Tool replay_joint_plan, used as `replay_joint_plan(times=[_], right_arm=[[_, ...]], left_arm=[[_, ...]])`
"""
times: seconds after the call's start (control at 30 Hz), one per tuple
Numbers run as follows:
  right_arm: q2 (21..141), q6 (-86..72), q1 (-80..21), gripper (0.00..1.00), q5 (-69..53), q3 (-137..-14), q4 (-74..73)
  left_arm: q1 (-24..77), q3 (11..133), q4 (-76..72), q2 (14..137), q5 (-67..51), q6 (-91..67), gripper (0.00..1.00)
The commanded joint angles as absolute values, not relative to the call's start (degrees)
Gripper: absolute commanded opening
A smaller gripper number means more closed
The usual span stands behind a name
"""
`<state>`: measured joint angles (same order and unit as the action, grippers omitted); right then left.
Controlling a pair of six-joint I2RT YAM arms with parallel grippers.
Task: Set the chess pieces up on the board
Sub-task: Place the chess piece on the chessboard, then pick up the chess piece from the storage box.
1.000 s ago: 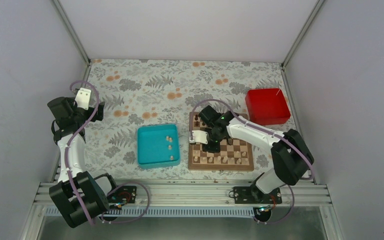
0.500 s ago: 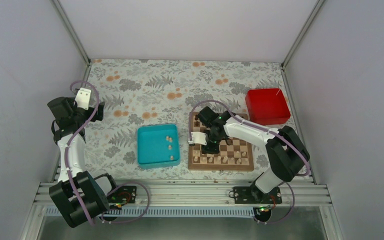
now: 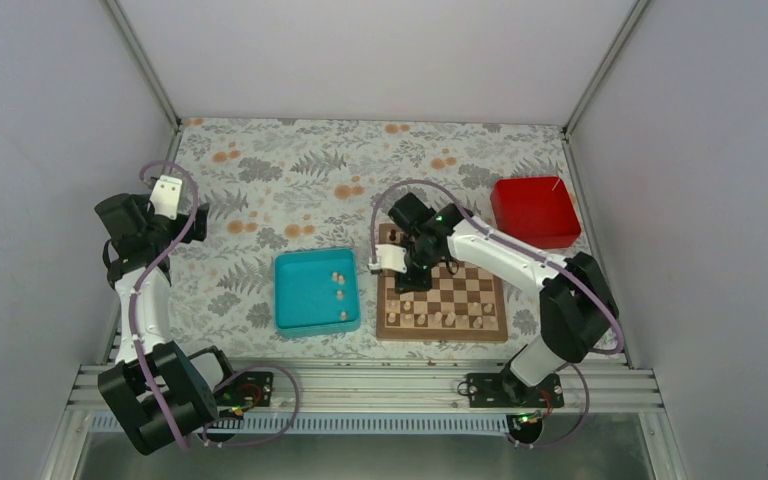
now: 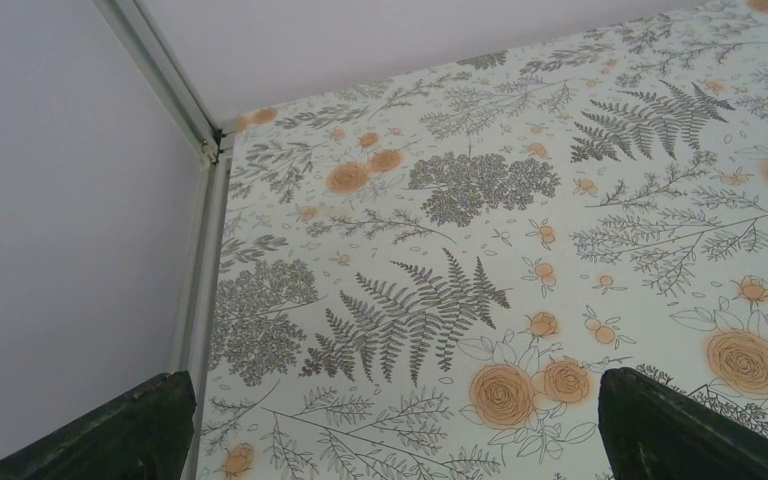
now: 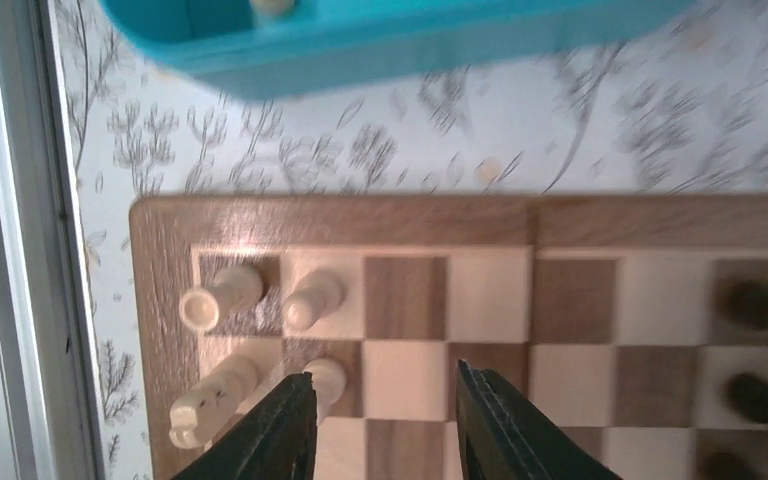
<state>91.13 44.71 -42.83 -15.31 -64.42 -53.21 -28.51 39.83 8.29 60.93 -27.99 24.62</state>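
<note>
- The board (image 3: 442, 295) lies on the flowery bench (image 3: 260, 180), in front of the right arm.
- The right pincer (image 3: 397, 266) hangs over the left side of the board, close to the edge that faces the teal tray (image 3: 300, 300).
- In the right wrist view, the right pincer (image 5: 382, 375) has its two fingers apart. A pale chess piece shows between them, but the pincer holds nothing.
- In that same view, four of the chess pieces (image 5: 312, 298) sit in two short rows at a corner of the board (image 5: 490, 220). One of them is just beside the pincer's left finger.
- From above, more pale chess pieces (image 3: 434, 320) sit in a row on the near edge of the board.
- Four pale pieces (image 3: 340, 294) lie inside the teal tray, along its right side. The tray is just left of the board.
- Some dark pieces (image 5: 760, 305) sit on the board too, but they look blurry.
- A red box (image 3: 533, 212) sits past the far right corner of the board.
- The left pincer (image 3: 168, 190) is far off at the left side of the bench, well away from the board.
- In the left wrist view, the left pincer (image 4: 392, 380) is wide open, with only flowery bench between its fingers.
</note>
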Motion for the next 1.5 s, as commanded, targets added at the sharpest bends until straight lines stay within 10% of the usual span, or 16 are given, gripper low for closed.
replay_joint_plan(times=[0.0,0.7,1.47], right_arm=[[92.67,45.09,-44.91,0.39,-14.89,-72.13,-56.93],[122.29,45.53,-57.04,0.40,-4.44,-100.69,-55.67],[127.51,43.90,-55.41,0.37,-0.81,-101.35,-52.38]], left_arm=[[-28.89,40.14,6.89,60.79,-28.96,24.78,1.00],[-28.89,40.08,6.88,59.90,-27.25,24.60,1.00],[-28.98,39.93,7.12,59.90,-29.20,24.70,1.00]])
